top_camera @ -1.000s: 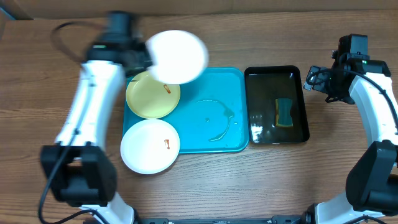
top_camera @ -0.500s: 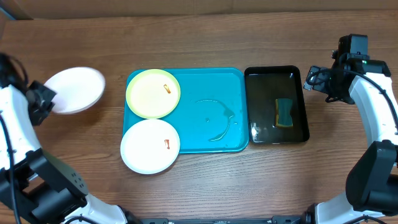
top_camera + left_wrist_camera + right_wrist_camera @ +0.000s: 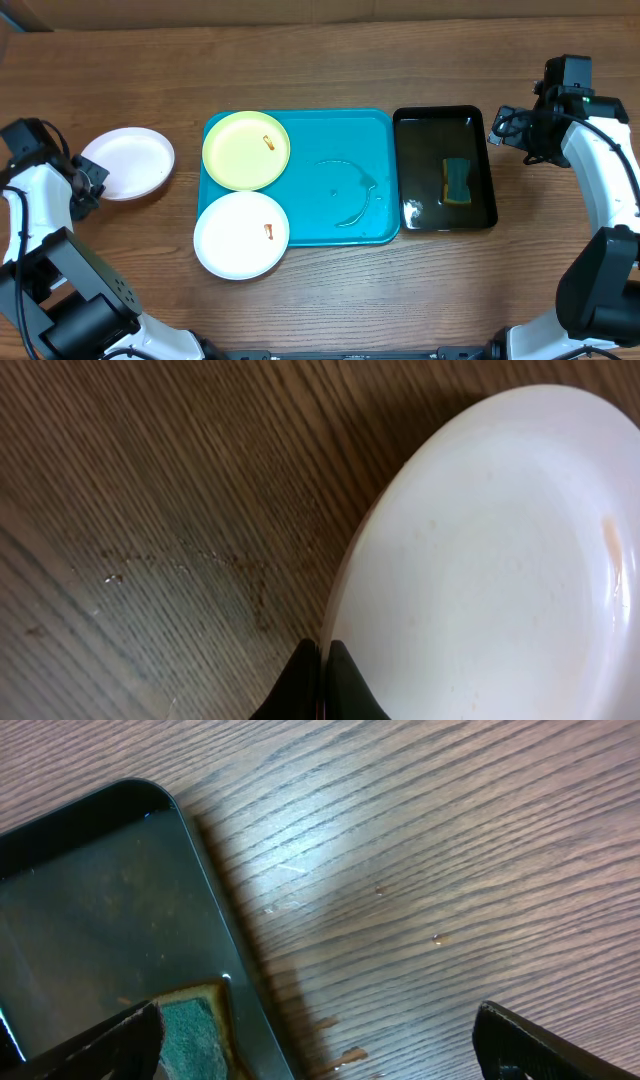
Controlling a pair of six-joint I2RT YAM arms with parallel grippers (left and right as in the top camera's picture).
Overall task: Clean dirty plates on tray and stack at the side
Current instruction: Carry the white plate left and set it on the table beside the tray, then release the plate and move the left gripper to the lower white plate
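The left gripper [image 3: 322, 660] is clenched on the rim of a white plate [image 3: 128, 163], left of the tray [image 3: 340, 125], probably to begin the stack there. The right gripper [image 3: 318, 1020] hangs spread and empty.

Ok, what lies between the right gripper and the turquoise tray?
The black tray of water holding a sponge, seen overhead; it sits beside the turquoise tray, with the right gripper past its outer edge.

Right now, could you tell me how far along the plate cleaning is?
Done: one white plate is off the tray, at the left. In hand: the left gripper pinches its rim; a faint orange mark shows on it. Left: the yellow plate and second white plate on the tray carry red smears. The sponge sits in the black tray, right gripper open.
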